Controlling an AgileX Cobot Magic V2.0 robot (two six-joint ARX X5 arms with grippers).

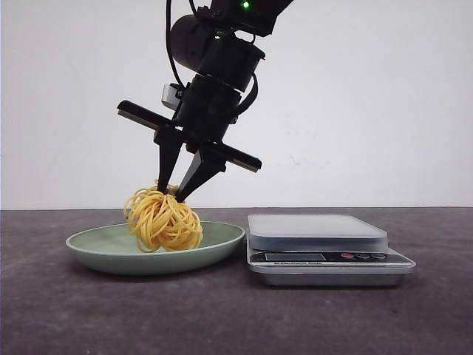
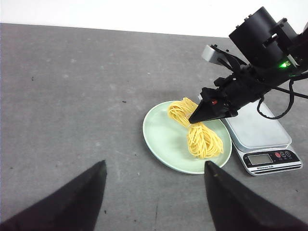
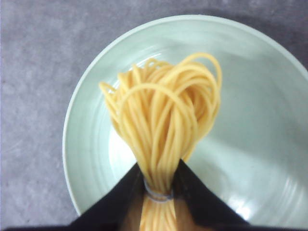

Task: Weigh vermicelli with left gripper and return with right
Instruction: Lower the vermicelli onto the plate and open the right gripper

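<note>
Right tool [image 1: 171, 194] angled steeply down, clamped on vermicelli [image 1: 164, 222] on plate [image 1: 222, 238] (left tool [image 2: 154, 164] spread wide)

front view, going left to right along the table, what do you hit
plate → vermicelli, pinched at the top by the right gripper → scale

A pale green plate [image 1: 96, 248] rests on a grey table [image 1: 74, 310].
</note>
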